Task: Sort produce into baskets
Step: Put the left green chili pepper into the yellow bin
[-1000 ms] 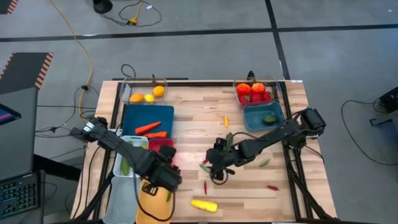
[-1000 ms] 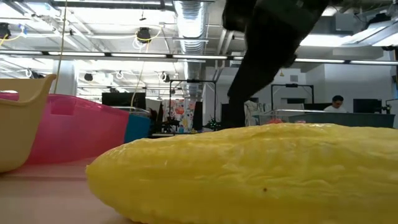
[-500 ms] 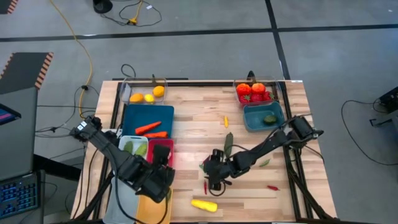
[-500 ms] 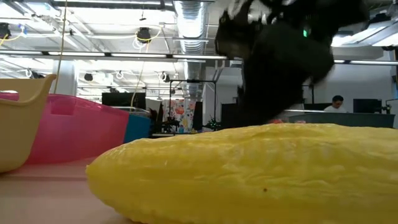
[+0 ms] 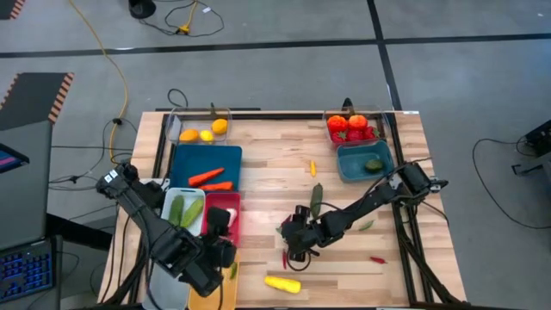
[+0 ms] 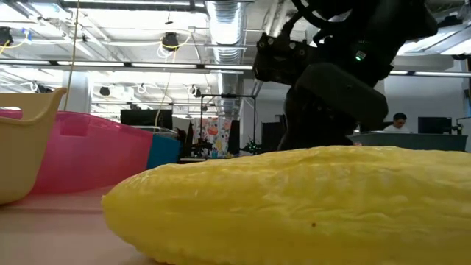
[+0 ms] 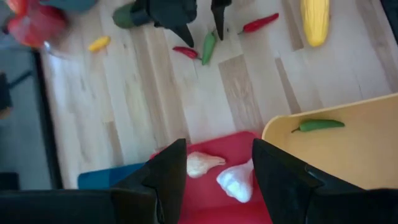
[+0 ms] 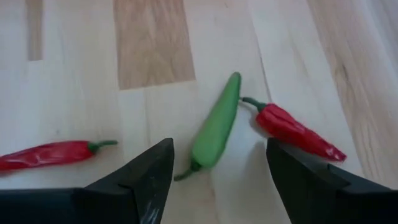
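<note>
Two chillies (image 8: 214, 130) lie touching mid-table between the right gripper's (image 8: 217, 163) fingers, a third chilli (image 8: 50, 154) beside (squash (image 5: 282, 283) nearer the front edge).

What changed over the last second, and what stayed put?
The right gripper came down over the green chilli, fingers open on either side of it, nothing held. The left gripper rose a little above the yellow and red baskets, open and empty. Produce and baskets did not move.
</note>
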Controlling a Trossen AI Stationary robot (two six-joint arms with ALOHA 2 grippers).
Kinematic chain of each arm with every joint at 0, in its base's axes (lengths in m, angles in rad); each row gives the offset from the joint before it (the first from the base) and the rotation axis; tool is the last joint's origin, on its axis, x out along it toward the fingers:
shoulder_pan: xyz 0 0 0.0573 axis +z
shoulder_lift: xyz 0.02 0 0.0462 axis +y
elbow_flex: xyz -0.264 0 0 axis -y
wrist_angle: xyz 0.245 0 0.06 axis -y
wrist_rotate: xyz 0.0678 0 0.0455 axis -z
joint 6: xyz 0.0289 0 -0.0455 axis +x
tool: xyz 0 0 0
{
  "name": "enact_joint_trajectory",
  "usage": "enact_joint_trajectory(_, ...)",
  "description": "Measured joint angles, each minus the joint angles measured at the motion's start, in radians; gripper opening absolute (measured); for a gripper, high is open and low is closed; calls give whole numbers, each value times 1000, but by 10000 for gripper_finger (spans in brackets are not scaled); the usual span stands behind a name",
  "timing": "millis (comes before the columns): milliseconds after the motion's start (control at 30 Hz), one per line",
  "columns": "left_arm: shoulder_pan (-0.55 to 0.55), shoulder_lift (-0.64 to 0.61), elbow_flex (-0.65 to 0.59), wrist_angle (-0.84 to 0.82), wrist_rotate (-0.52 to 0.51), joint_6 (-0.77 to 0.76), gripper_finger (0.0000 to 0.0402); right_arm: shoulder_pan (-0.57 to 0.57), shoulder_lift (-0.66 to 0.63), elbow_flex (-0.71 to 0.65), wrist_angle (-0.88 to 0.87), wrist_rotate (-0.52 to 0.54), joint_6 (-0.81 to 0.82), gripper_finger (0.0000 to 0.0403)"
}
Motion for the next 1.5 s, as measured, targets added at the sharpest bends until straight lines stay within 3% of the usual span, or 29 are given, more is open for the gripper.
enact_joint_trajectory(433,-21,-36,-23,-90,-143,-50,169,-1,0,0,1,-6,4,274)
enact_joint_trajectory(533,-12,-140,-149,-16,-164,-37,169,-1,0,0,1,-6,4,274)
enact_joint_trajectory(733,64,-460,-561,292,-128,-13,169,-5,0,0,4,-7,4,274)
enact_joint_trajectory(1000,200,-897,-1014,722,21,29,169,-6,0,0,5,-8,23,274)
enact_joint_trajectory(1233,216,-1094,-1172,919,70,48,169,-3,0,0,5,-15,25,238)
enact_joint_trajectory(1500,216,-1118,-1195,937,64,49,169,-3,0,0,4,-33,23,135)
